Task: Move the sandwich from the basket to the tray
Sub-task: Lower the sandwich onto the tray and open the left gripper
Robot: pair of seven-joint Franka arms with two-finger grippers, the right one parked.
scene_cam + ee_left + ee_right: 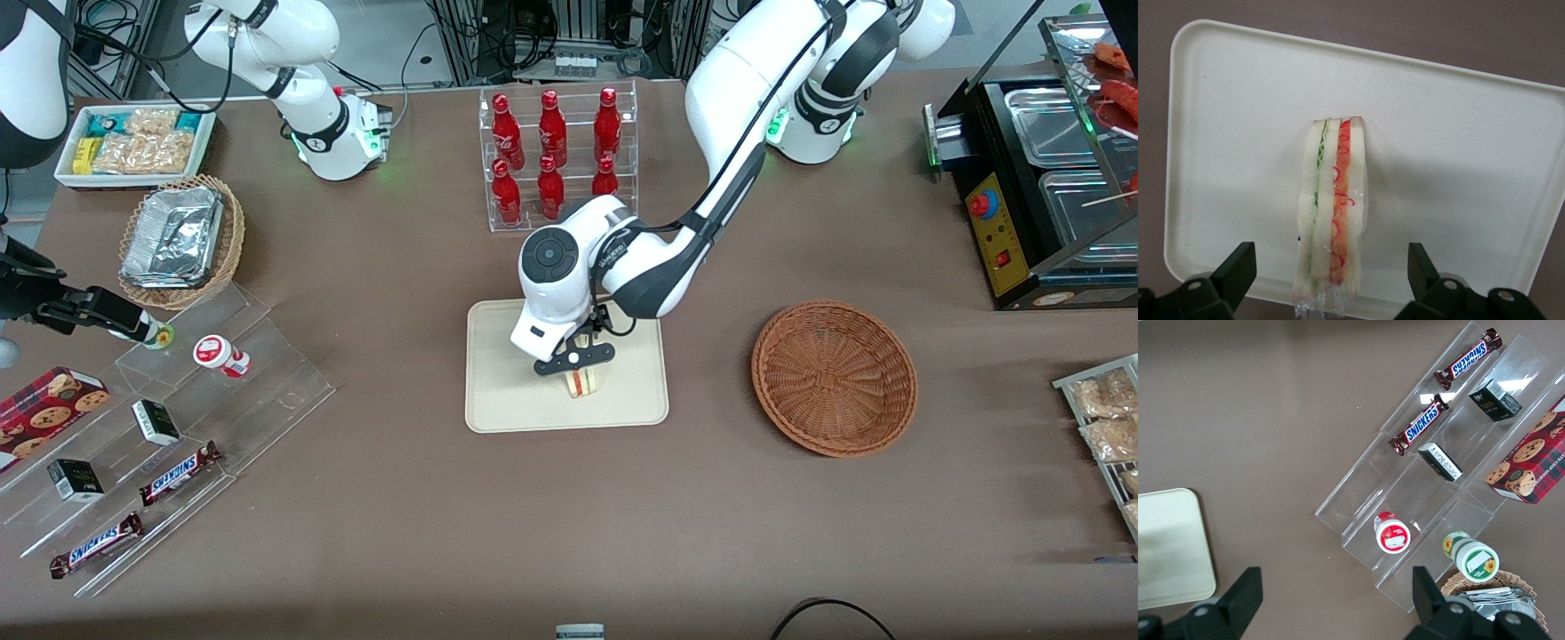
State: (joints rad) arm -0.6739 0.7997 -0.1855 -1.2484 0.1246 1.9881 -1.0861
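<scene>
On the tray [498, 391], sandwich [1331, 207] lies below spread gripper [1331, 283] fingers [1235, 270].

Brown table covering [400, 533] throughout. Equipment racks with cabling [569, 36] at 12 o'clock, pale floor [391, 44] beside. Black metal cabinet [1022, 196], possibly a food warmer, at 2 o'clock. Even overhead light.

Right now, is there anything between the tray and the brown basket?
No. In the front view only bare brown table lies between the tray and the basket. The gripper is open over the tray, above the sandwich.
</scene>
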